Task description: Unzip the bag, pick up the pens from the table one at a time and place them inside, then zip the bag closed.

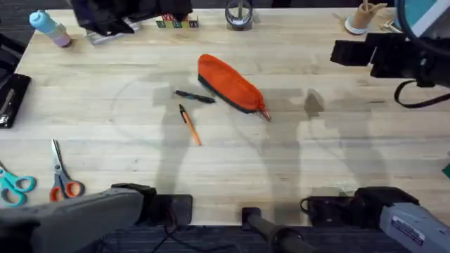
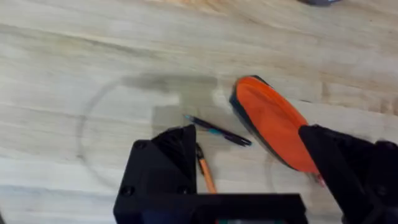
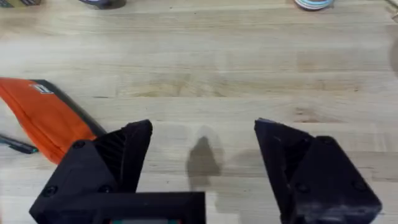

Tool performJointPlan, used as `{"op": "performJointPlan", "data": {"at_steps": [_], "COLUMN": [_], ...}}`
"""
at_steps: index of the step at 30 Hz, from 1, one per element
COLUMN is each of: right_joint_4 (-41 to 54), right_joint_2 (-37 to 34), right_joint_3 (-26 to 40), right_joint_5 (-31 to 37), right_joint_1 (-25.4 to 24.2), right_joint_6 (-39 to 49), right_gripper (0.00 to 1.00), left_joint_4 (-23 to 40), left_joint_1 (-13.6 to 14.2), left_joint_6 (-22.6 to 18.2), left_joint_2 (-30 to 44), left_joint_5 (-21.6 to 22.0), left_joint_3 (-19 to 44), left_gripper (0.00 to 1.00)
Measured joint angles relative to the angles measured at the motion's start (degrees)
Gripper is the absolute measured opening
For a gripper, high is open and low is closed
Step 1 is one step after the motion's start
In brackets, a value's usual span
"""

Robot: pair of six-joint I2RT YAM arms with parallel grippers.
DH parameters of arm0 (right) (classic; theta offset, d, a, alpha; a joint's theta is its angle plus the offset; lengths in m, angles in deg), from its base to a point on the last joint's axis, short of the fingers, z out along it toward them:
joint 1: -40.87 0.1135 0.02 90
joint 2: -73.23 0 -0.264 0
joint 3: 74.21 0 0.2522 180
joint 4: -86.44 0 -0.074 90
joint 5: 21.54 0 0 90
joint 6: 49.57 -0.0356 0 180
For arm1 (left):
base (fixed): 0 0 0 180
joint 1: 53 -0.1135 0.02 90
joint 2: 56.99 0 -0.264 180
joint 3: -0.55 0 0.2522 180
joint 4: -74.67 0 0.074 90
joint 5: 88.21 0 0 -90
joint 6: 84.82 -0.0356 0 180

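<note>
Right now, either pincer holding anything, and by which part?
Nothing held. Left pincer and right pincer are both open above the table; the bag and pens lie untouched.

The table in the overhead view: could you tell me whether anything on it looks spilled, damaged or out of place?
Nothing stands out. The orange bag lies diagonally mid-table, with the black pen and the orange pen loose beside it. Two pairs of scissors lie flat at the left edge. Nothing looks spilled or broken.

The soft orange pencil pouch (image 1: 229, 83) lay diagonally on the light wooden tabletop (image 1: 295, 169), zipped; the thin black pen (image 1: 195, 96) and thin orange pen (image 1: 189, 126) rested just beside it.
</note>
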Motion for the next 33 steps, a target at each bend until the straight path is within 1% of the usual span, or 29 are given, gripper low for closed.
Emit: {"op": "performJointPlan", "data": {"at_steps": [6, 9, 11, 15, 20, 25, 28, 33], "right_joint_4": [0.0, 0.0, 0.0, 0.0, 0.01, 0.04, 0.04, 0.04], "right_joint_2": [0.0, 0.0, -0.02, 0.0, 0.0, 0.0, 0.0, -0.01], "right_joint_3": [0.0, 0.0, 0.0, 0.0, 0.0, 0.0, 0.02, 0.02], "right_joint_5": [0.0, 0.0, 0.0, 0.0, 0.0, 0.0, 0.0, 0.01], "right_joint_1": [0.0, 0.0, 0.0, 0.0, 0.0, 0.0, 0.0, 0.0], "right_joint_6": [0.0, 0.0, 0.0, 0.0, 0.0, 0.0, 0.0, 0.0], "right_gripper": [0.997, 0.997, 0.997, 0.997, 0.997, 0.997, 0.997, 0.998], "left_joint_4": [5.63, 8.05, 8.31, 6.67, 2.72, 1.67, 1.74, 1.74], "left_joint_1": [2.41, 3.05, 3.2, 3.25, 3.25, 3.24, 3.24, 3.24], "left_joint_6": [5.68, 8.68, 10.38, 13.35, 17.49, 20.35, 22.84, 25.99], "left_joint_2": [7.55, 11.38, 13.48, 16.23, 17.71, 17.76, 17.82, 19.67], "left_joint_5": [0.0, -0.02, -0.02, -0.02, -0.09, -0.13, -0.59, -2.99], "left_joint_3": [7.78, 11.28, 12.78, 13.34, 13.36, 13.36, 13.36, 13.47], "left_gripper": [0.995, 0.996, 0.995, 0.994, 0.993, 0.995, 0.995, 0.995]}}
